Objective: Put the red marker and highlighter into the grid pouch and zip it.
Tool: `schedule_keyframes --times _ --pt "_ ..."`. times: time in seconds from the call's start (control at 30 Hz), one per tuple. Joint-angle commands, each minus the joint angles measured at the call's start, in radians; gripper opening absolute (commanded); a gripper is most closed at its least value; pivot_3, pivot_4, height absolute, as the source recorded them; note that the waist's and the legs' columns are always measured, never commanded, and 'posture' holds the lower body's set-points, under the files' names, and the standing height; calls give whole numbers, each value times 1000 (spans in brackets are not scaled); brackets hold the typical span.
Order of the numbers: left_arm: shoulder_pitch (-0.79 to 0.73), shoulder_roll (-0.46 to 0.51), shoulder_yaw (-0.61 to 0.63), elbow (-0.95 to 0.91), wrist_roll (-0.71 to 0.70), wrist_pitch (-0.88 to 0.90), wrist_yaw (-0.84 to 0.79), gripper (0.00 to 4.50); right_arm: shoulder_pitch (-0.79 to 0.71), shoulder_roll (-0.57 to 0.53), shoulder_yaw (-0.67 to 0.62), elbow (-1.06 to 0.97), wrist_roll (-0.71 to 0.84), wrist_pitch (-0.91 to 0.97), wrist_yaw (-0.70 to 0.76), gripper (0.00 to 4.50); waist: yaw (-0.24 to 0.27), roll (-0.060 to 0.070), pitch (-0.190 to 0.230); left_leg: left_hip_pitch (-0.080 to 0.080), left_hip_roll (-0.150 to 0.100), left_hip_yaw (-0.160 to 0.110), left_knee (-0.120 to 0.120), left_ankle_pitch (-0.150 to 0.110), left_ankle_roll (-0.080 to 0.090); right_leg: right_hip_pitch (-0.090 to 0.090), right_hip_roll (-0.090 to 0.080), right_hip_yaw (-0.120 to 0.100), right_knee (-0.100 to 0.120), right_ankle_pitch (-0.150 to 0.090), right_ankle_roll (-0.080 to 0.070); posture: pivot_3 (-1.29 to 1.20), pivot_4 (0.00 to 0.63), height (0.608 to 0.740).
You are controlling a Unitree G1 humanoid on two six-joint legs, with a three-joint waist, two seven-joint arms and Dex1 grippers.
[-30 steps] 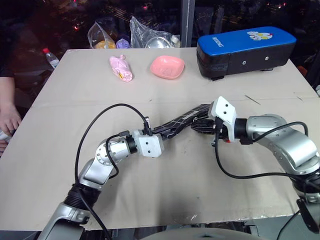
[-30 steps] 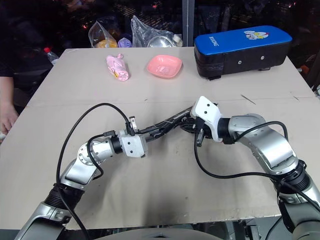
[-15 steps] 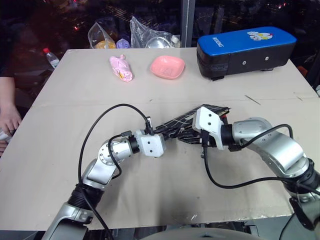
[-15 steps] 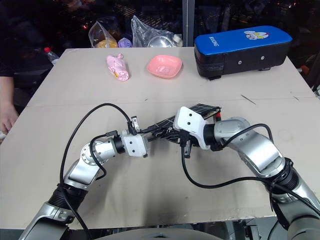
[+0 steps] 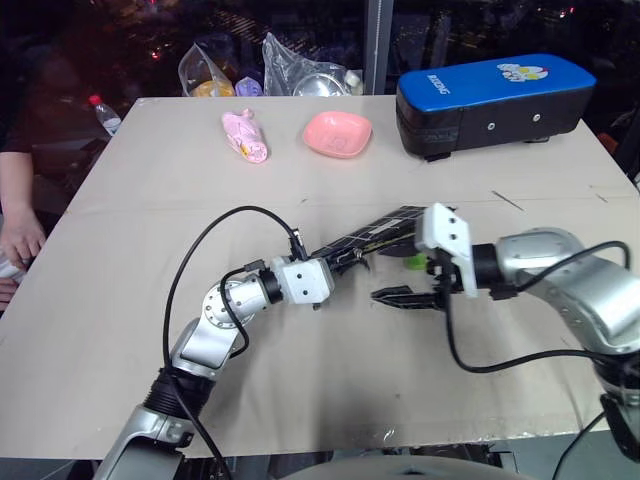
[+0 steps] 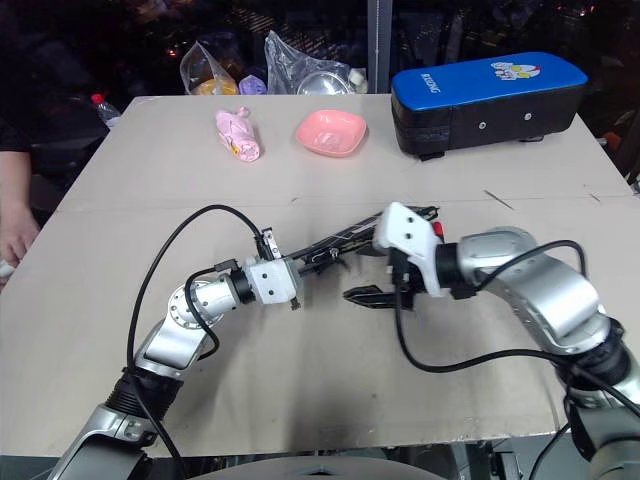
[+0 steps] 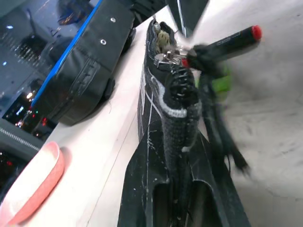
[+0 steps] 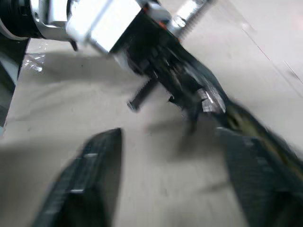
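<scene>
Left eye view, left gripper (image 5: 340, 268): fingers pressed together on the near end of the grid pouch (image 5: 385, 227), which is lifted off the table (image 5: 150, 200).
Left eye view, right gripper (image 5: 400, 296): fingers spread, holding nothing, just at 6 o'clock from the pouch.
Left eye view, highlighter (image 5: 415, 262): a green piece shows under the pouch, at 12 o'clock from the right gripper.
Right eye view, red marker (image 6: 437, 229): only a red end shows, at the far end of the pouch.
Right eye view, table back: blue-topped case (image 6: 490, 85) at 1 o'clock, pink bowl (image 6: 331, 132) and pink toy (image 6: 238, 135) at 11 o'clock.
Left wrist view: the pouch is pinched at its edge and the mouth stands partly open; the marker, black with a red tip, lies beside it, and the green highlighter is below the marker.
Right wrist view: two black fingers wide apart, the table between them; the pouch hangs beyond.
</scene>
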Motion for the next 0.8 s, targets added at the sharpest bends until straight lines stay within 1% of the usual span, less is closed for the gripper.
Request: schedule_keyframes --times 0.03,0.07,0.13,0.17,0.2,0.27,0.3,0.33,0.63,0.7,0.8 --pt "1 1 22 -21 -20 -1 12 0 20 -38 -174 -2 97 13 20 3429 -1 0 0 0 0 0 0 0 0 0 0 0 0 0 0 0 150 740" --pt "0 1 21 -21 -21 0 12 0 19 -32 -198 20 95 7 -6 3158 -3 0 0 0 0 0 0 0 0 0 1 0 0 0 0 0 150 740" --pt "-2 0 20 -22 -22 2 12 0 20 -20 -206 61 61 -24 -48 2463 -2 0 0 1 0 0 0 0 0 0 1 1 0 0 1 0 150 740" --pt "-4 -1 20 -20 -22 1 12 0 18 -10 -199 82 41 -40 -67 2061 -2 0 0 1 0 0 0 0 0 0 1 1 0 0 1 0 150 740" --pt "-5 -1 20 -19 -22 1 11 0 15 2 -192 102 26 -54 -86 1437 -2 0 0 1 0 0 0 0 0 0 2 0 0 0 1 0 150 740" --pt "-9 0 19 -16 -23 0 10 0 7 20 -160 147 -17 -77 -114 790 -2 0 0 1 0 0 0 0 0 0 1 1 0 0 0 0 150 740" --pt "-10 0 18 -16 -22 0 10 0 6 27 -145 162 -32 -83 -122 268 -2 0 0 0 0 0 0 0 0 0 1 1 0 0 0 0 150 740" --pt "-11 0 18 -16 -22 0 10 0 2 35 -130 174 -50 -91 -133 121 -1 0 0 0 0 0 0 0 0 0 1 1 0 0 0 0 150 740" --pt "-11 5 19 -26 -21 4 9 0 -54 117 -45 256 -144 -148 -178 121 -3 0 0 0 0 1 0 0 0 0 1 1 0 0 0 0 150 740" --pt "-12 5 18 -27 -19 3 9 0 -71 137 -8 285 -179 -168 -183 121 -2 0 0 0 0 1 0 0 0 0 1 1 0 0 0 0 150 740" --pt "-15 4 19 -29 -19 1 12 0 -95 137 92 334 -284 -257 -160 121 -2 0 0 0 0 1 0 0 0 0 1 1 0 0 0 0 150 740"
